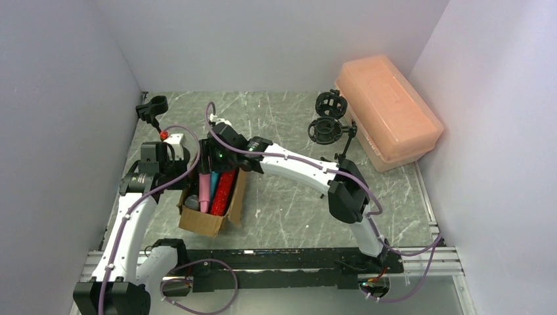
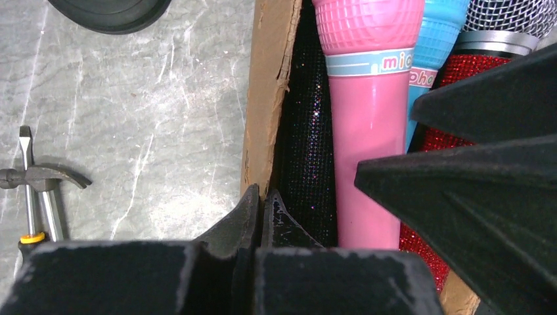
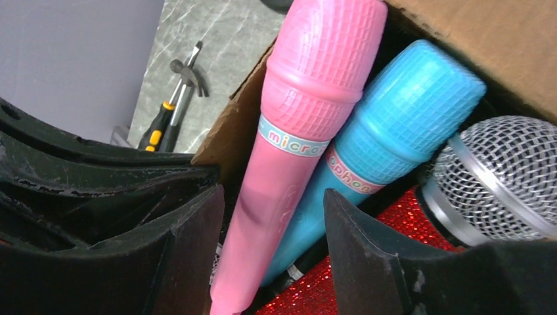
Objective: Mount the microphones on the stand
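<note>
On the table, in the overhead view, no microphone is sitting in a mount yet. The round stand mounts (image 1: 325, 129) at far right and the clip (image 1: 152, 107) at far left are standing empty, so the whole task is still lying ahead. The microphones (image 1: 213, 190) are lying bundled in an open cardboard box (image 1: 200, 223) between the arms. The orange lidded bin (image 1: 387, 111) is sitting shut, hiding its contents.

In the left wrist view, the left gripper (image 2: 261, 200) is clamping the box's wall. Just inside are lying a dark glitter microphone (image 2: 305, 151) and the pink microphone (image 2: 368, 144).

In the right wrist view, the right gripper (image 3: 274, 197) is hanging with jaws parted, straddling the pink microphone's handle and that of the blue microphone (image 3: 394, 111). No firm grasp is showing. A mesh-headed microphone (image 3: 499, 170) is lying alongside.
</note>
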`<state>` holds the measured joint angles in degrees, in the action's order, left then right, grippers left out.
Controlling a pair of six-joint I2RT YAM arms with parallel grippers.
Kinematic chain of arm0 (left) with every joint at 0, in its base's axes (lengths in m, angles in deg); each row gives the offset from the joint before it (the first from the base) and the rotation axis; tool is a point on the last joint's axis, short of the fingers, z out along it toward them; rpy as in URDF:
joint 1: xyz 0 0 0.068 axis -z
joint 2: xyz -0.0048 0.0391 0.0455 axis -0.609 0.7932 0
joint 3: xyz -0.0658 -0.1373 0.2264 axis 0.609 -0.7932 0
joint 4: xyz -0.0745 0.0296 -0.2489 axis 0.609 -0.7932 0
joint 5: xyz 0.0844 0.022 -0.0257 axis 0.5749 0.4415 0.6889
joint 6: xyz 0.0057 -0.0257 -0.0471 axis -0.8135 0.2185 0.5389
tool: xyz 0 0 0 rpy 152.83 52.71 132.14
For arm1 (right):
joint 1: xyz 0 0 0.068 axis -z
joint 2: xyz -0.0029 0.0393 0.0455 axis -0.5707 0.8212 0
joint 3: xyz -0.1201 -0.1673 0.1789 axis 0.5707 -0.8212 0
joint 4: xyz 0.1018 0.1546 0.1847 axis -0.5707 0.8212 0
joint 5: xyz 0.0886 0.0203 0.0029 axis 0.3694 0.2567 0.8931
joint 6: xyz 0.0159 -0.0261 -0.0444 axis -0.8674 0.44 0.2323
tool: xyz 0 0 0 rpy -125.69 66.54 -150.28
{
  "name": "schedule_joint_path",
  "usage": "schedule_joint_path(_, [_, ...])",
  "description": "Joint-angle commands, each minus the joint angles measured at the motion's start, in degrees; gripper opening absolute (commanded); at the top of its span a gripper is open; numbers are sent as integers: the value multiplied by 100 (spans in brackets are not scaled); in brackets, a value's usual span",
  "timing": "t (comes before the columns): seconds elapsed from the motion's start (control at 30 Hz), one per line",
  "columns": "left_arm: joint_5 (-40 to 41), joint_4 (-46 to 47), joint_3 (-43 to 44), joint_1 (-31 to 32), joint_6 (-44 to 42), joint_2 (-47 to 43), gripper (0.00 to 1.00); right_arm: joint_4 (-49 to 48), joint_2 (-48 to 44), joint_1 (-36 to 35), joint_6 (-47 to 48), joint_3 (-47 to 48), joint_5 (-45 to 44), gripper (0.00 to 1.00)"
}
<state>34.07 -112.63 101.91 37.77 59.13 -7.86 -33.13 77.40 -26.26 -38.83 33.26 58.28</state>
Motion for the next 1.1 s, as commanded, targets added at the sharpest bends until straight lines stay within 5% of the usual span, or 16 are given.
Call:
schedule_joint_path(0.0, [67,354,194,-8,488,-105,0,-52,137,-52,-249,358,378,60])
schedule_joint_path(0.47, [35,350,303,-8,1152,-626,0,457,985,-105,-403,1262,580,53])
schedule_joint_path(0.57, [120,384,283,-8,1184,-679,0,469,989,-119,-378,1372,619,42])
schedule_joint_path(0.73, [693,316,297,-8,1080,-539,0,197,454,-26,-300,1243,612,22])
schedule_joint_path(1.07, [1699,166,237,-8,688,-417,0,-59,-1202,357,-184,-38,702,18])
